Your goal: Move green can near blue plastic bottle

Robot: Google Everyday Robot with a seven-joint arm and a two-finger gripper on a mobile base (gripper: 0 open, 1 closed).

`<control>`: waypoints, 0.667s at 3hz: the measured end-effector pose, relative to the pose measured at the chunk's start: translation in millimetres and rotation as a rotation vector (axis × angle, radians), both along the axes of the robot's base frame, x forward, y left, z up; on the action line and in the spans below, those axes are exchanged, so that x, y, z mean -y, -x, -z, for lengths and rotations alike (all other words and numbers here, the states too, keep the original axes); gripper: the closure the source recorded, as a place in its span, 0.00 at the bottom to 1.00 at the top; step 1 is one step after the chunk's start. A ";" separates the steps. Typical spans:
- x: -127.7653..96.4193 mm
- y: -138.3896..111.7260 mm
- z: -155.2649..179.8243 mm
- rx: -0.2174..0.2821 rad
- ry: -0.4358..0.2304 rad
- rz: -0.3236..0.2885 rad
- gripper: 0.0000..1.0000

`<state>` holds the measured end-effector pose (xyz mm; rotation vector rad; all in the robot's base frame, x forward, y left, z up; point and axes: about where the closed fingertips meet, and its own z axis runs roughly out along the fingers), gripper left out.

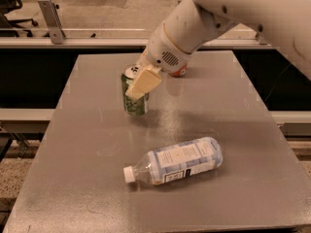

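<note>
Camera view has the pincer (137,85) down at the back-left part of the grey counter (87,144), clamped on the green can (136,106). I can only see the near pale finger (145,81), which lies slanted across the can's front; the other one is hidden behind it. The can is upright, silver top showing, but I can't tell if its base is touching the counter. The blue plastic bottle (180,160) lies on its side well apart from the can, closer to me and to the right, white cap (129,174) pointing left. A red can (179,72) peeks out just behind the white arm (194,28).
</note>
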<state>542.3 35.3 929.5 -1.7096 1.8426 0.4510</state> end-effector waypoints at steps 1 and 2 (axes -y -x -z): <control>23.0 27.2 -1.8 -0.006 -0.005 0.013 1.00; 41.9 47.4 2.5 -0.025 -0.004 0.030 1.00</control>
